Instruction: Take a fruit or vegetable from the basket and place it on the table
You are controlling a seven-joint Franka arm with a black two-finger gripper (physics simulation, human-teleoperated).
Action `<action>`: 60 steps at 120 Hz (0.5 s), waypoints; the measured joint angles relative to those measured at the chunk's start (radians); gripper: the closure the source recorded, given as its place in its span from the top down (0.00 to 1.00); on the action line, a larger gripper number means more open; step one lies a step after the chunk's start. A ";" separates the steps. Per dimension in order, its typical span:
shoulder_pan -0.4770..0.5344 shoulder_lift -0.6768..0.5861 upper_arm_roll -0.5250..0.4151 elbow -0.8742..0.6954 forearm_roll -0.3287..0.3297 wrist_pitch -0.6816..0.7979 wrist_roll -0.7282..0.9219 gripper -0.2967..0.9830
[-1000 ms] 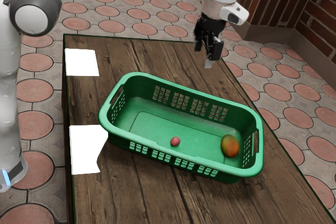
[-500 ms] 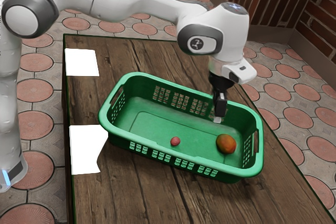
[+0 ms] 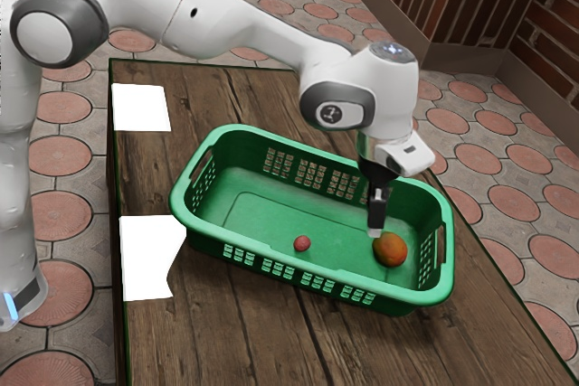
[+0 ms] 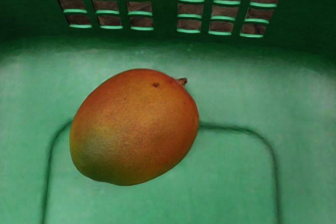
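Mango (image 3: 392,249), near the jaws, inside green basket (image 3: 308,278)

No text, label, brand, number or sign could be read, the mark (image 3: 332,115) on the white arm (image 3: 244,29) being too small.

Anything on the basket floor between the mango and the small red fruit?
No, the floor between the mango and the red fruit is bare in the exterior view.
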 joint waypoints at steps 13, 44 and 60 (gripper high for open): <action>0.003 0.025 0.004 -0.002 0.017 0.038 0.019 0.76; 0.005 0.063 0.005 0.000 0.093 0.090 0.061 0.76; -0.001 0.090 0.001 0.003 0.098 0.132 0.076 0.76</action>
